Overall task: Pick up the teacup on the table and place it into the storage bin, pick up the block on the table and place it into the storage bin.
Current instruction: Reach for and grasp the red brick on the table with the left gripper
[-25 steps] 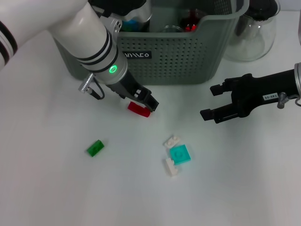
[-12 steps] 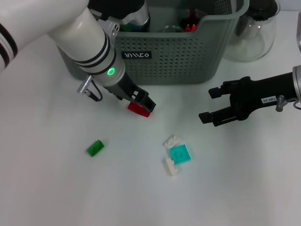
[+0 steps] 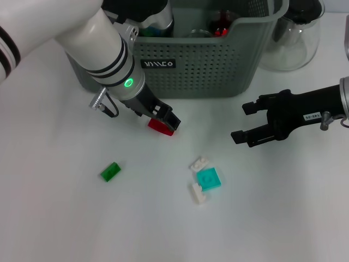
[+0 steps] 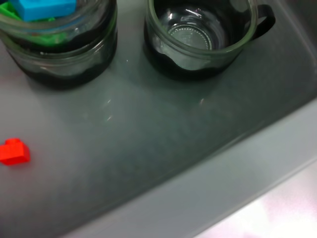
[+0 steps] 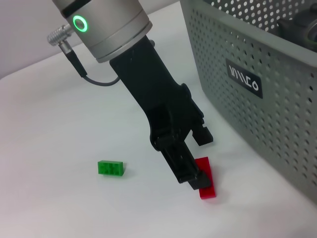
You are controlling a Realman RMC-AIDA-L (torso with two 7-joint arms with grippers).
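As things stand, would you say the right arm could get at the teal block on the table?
Probably yes. The right gripper hovers open above the table, and the teal block lies nearer the robot with bare table between. Two small white pieces touch it and may crowd the fingers.

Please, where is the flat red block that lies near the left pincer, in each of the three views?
Head view: red block at the left pincer, before the storage bin.
Left wrist view: not visible; another red brick lies inside the bin.
Right wrist view, low centre.
Shared landmark: the bin's black label.
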